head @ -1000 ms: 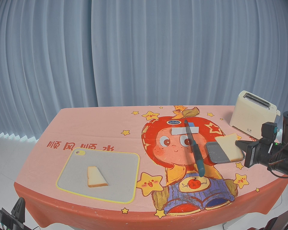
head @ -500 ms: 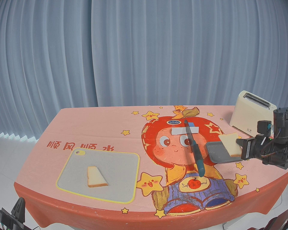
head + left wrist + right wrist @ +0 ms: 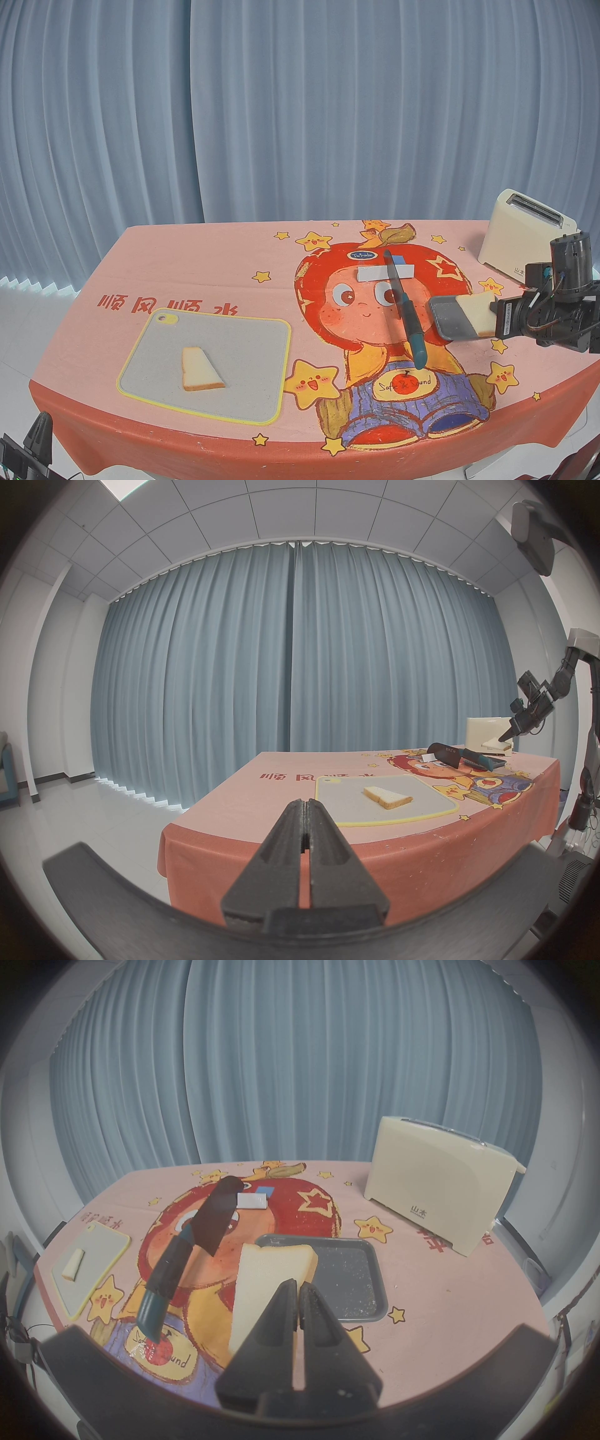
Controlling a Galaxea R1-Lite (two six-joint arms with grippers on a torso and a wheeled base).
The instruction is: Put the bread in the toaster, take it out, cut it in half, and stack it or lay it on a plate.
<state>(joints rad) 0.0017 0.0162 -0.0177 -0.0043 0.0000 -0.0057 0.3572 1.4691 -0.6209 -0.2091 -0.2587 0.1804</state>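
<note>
"Well, what is sitting on the table, going from big to small?"

"The toaster is standing at the far right corner, with its slot facing up. The cutting board is lying at the near left. The grey tray is lying near the toaster. The knife is resting between board and tray, its blade lying across a small white block."

"And where is the bread staying?"

"The right gripper is pinching one slice of bread by its edge. It is holding the slice tilted over the tray, lifted off it as far as I am judging. A smaller cut piece is lying on the cutting board. The left gripper is hanging low off the near left side of the table, fingers pressed together on nothing."

"What is worrying you?"

"I am guessing the slice is going onto the tray. The fingers are taking only a thin edge of soft bread, so it may be bending, tearing or slipping out. If it is arriving tilted, a corner may be catching on the tray rim and the slice may be dropping beside the tray. A low path may also be pushing the tray."
</note>
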